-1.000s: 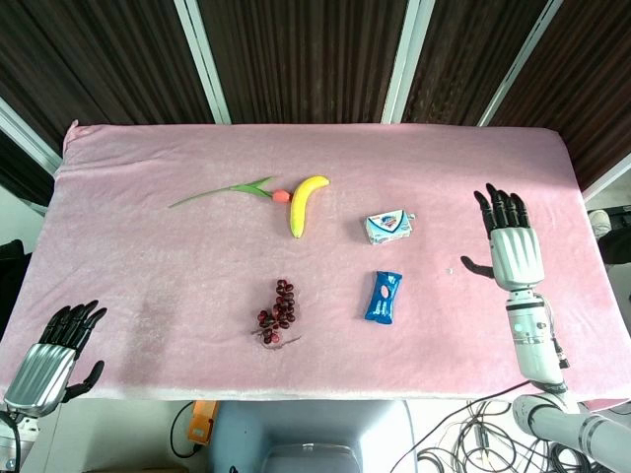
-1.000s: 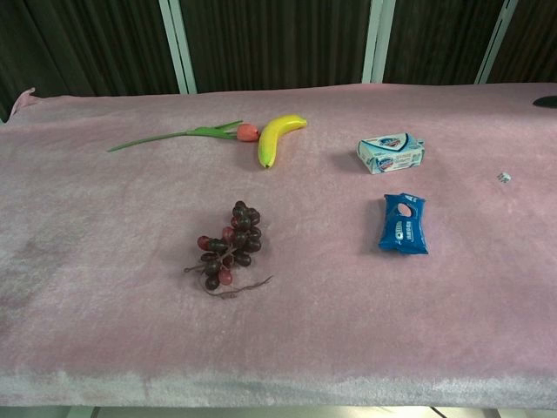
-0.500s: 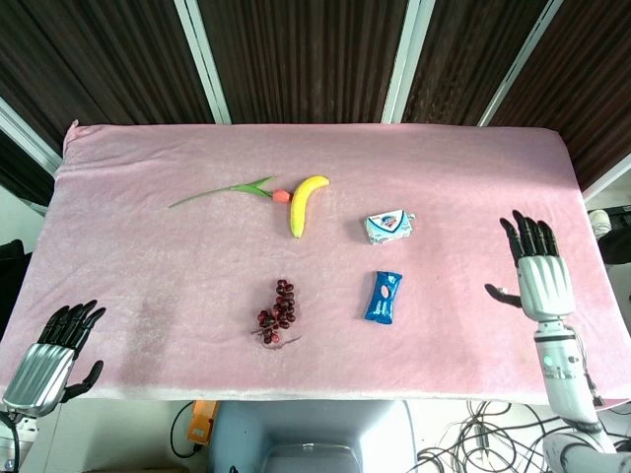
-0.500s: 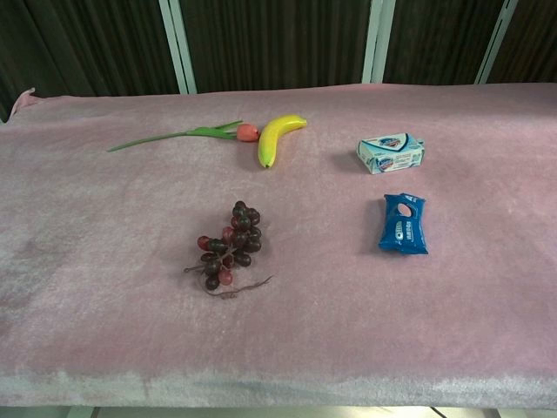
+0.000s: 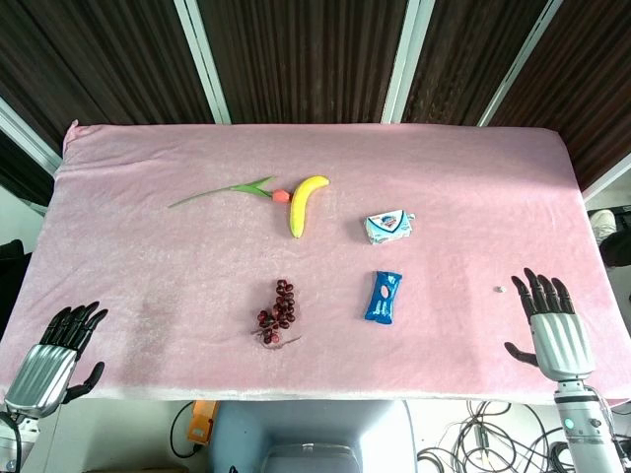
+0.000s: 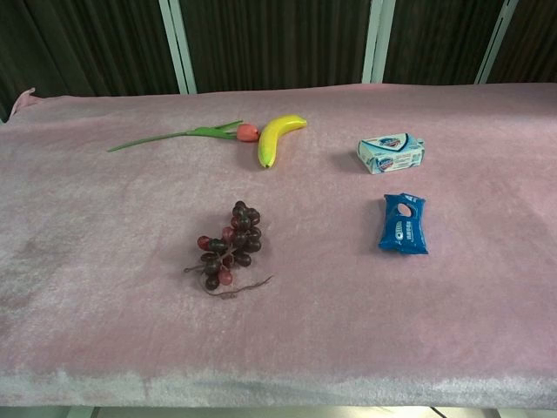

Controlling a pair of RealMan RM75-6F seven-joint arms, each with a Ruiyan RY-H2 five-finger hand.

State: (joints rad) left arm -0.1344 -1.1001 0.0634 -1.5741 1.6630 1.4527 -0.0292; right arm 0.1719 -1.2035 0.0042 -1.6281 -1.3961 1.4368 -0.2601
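Note:
My right hand (image 5: 556, 331) hovers over the table's near right corner, fingers spread, holding nothing. My left hand (image 5: 51, 359) hangs at the near left corner, partly over the table, also empty with fingers apart. Neither hand shows in the chest view. On the pink cloth lie a yellow banana (image 5: 305, 203) (image 6: 277, 137), a tulip with a green stem (image 5: 232, 191) (image 6: 187, 134), a bunch of dark grapes (image 5: 278, 310) (image 6: 227, 247), a white-blue soap box (image 5: 388, 227) (image 6: 391, 152) and a blue snack packet (image 5: 384, 296) (image 6: 404, 225). The packet is the item nearest my right hand.
A tiny white object (image 5: 499, 290) lies on the pink cloth (image 5: 148, 266) just left of my right hand's fingertips. Dark slatted panels with white posts (image 5: 202, 59) stand behind the table. Cables (image 5: 473, 448) trail on the floor below the front edge.
My right hand has drawn back from the right middle of the table toward its near right corner, staying open. The tiny white object now lies farther right. The left hand and the other items have not moved.

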